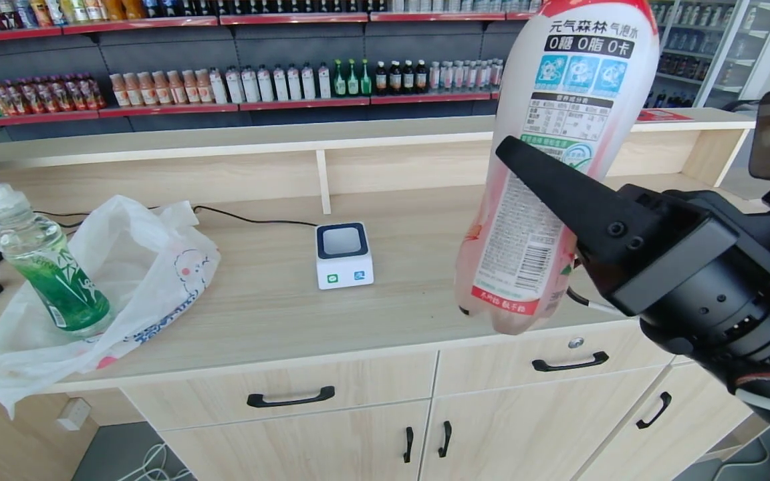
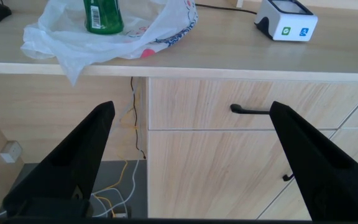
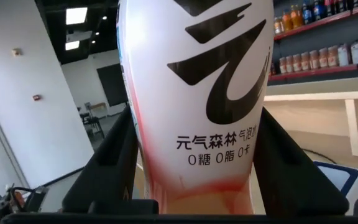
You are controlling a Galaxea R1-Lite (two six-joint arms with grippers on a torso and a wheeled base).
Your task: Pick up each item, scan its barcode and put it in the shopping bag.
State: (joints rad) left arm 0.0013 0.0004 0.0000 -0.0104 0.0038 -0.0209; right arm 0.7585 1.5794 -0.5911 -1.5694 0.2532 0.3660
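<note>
Two bottles [image 1: 579, 80] [image 1: 51, 274], one bag [image 1: 151, 267], one scanner [image 1: 343, 257]

Two bottles: pink bottle [image 1: 579, 80], green bottle [image 1: 57, 280]; one shopping bag [image 1: 158, 260]; one scanner [image 1: 343, 257].

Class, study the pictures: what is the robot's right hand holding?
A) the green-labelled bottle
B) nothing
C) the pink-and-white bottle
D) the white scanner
C: the right hand grips the pink-and-white bottle from both sides, raised above the counter, while the green-labelled bottle stands at the shopping bag and the white scanner sits on the counter.
</note>
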